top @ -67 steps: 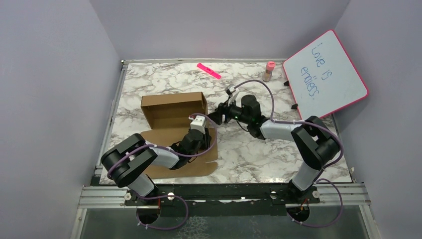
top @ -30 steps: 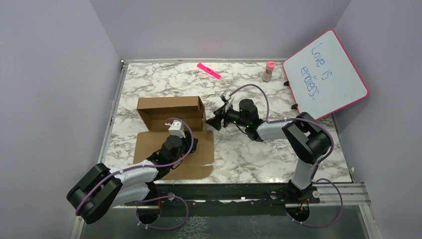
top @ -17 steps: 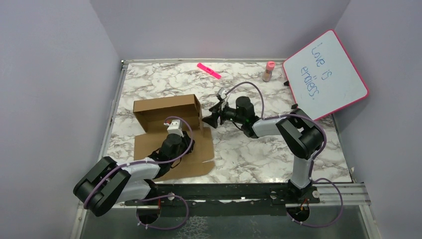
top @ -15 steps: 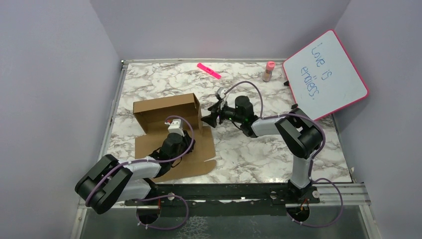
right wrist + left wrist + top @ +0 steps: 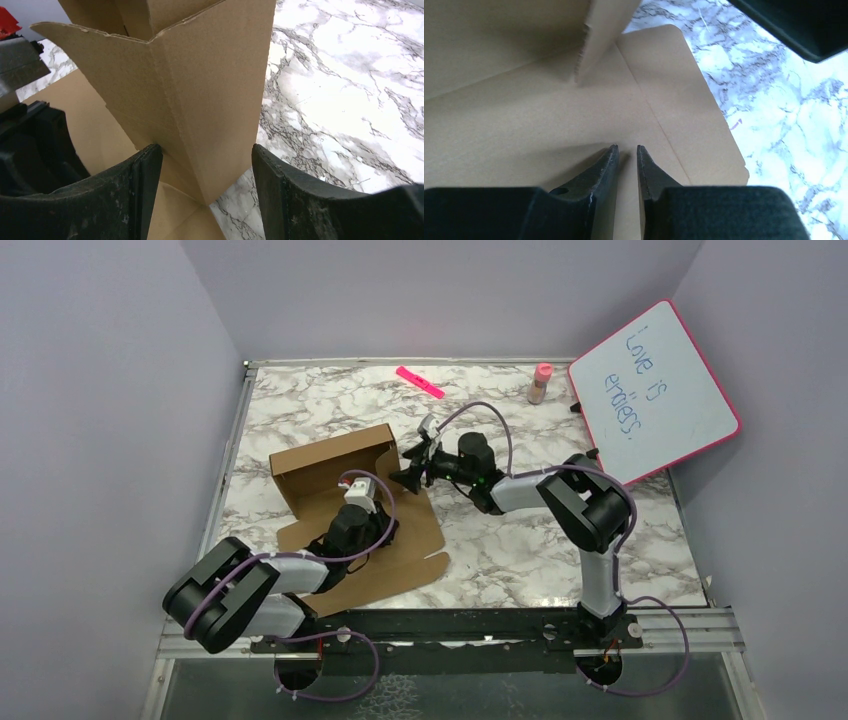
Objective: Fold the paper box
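Cardboard, plain brown and unprinted: the paper box [image 5: 335, 465], a die-cut mailer partly raised. Matte, fibrous surface with pressed crease lines. Its far half stands as a shallow open tray with upright walls; its near half lies flat as a broad panel with rounded corner flaps. The left wrist view shows one torn, ragged edge on a raised wall of the box [image 5: 524, 115].

Left gripper [image 5: 372, 530]: black, tapered fingers, set over the box's flat panel close to a crease. In its own view the left gripper [image 5: 627, 155] has its jaws drawn almost together, with only a thin slit between them and nothing in it.

Right gripper [image 5: 408, 478]: black, with curved, scuffed fingers, at the box's right-hand corner. In its own view the right gripper [image 5: 205, 170] has its jaws spread wide, and the box's upright corner fold [image 5: 200, 85] stands between them. Whether either finger touches the cardboard cannot be told.

Table [image 5: 520, 530]: smooth white marble pattern with grey veining, metal-edged, lying under the box.

Pink strip [image 5: 420, 382]: flat and bright, beyond the box.

Pink bottle [image 5: 541, 383]: small, upright, beyond the box and well to its right.

Whiteboard [image 5: 655, 390]: pink-framed with blue handwriting, propped tilted, farthest to the box's right.

Walls [image 5: 100, 390]: plain matte lavender, enclosing the box's surroundings on three sides.
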Robot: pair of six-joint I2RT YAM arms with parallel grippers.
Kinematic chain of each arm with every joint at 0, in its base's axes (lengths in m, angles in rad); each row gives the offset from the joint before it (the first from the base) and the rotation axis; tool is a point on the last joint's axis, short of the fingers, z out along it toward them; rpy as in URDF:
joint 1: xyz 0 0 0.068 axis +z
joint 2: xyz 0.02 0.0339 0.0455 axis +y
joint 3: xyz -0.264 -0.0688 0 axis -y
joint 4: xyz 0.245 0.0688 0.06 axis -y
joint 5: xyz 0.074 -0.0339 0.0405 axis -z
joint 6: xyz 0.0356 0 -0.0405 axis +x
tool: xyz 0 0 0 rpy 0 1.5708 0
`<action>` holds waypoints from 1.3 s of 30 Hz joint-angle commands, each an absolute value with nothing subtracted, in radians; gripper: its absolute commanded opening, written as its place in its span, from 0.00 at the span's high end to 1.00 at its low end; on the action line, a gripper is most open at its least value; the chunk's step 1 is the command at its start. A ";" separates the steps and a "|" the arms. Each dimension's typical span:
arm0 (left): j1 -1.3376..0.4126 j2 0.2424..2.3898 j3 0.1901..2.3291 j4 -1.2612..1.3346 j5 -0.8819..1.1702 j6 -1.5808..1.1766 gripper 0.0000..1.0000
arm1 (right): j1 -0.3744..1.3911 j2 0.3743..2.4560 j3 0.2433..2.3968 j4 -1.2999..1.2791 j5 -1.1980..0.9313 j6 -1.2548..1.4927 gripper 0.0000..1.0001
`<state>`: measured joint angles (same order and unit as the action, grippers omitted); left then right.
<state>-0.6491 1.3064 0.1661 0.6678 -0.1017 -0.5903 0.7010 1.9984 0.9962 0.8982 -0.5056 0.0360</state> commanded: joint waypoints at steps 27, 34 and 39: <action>-0.672 0.913 0.359 0.181 0.067 -0.505 0.71 | 0.750 2.143 1.066 1.036 -0.390 0.026 0.42; -0.659 0.914 0.714 -0.176 -0.134 -0.406 0.59 | 0.749 2.141 1.041 1.068 -0.382 0.047 0.42; -0.599 1.013 0.957 -0.361 -0.264 -0.290 0.52 | 0.750 2.130 1.025 1.078 -0.378 0.060 0.43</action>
<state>-0.6468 0.9577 0.8143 -0.1345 -0.1097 -0.4126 0.7444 2.1246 1.0439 1.0214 -0.3965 0.0441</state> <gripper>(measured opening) 0.453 0.573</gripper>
